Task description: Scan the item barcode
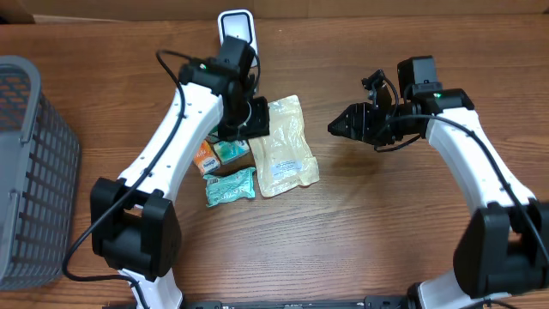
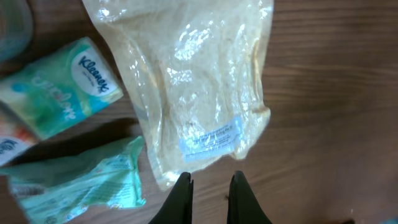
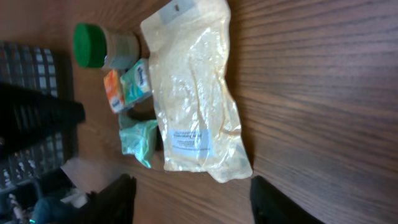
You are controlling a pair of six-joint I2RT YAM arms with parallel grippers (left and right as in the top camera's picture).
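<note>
Evidently early in the job: the left gripper (image 2: 208,180) sits with its fingers (image 2: 182,198) drawn together on nothing, above the upper part of a clear plastic pouch (image 2: 193,81) lying flat on the wooden table (image 1: 386,232). The right gripper (image 3: 193,183) hangs on the other side, fingers spread and empty, pointed toward the same pouch. Nothing is lifted, and no item is held up to the white device (image 1: 236,26) at the table's far edge, probably the scanner. Picking up, presenting the barcode and scanning all appear left to do. The pouch, likely the item in question, is crinkled, glossy and pale yellow. It carries a small white-and-blue printed label (image 2: 210,138) near its lower end; whether that bears the barcode is too blurred to tell. Beside it lie a Kleenex pack (image 2: 62,87), a green packet (image 2: 74,183) and a green-lidded jar (image 3: 102,45), with a grey basket (image 1: 26,163) well apart beyond the left arm.
</note>
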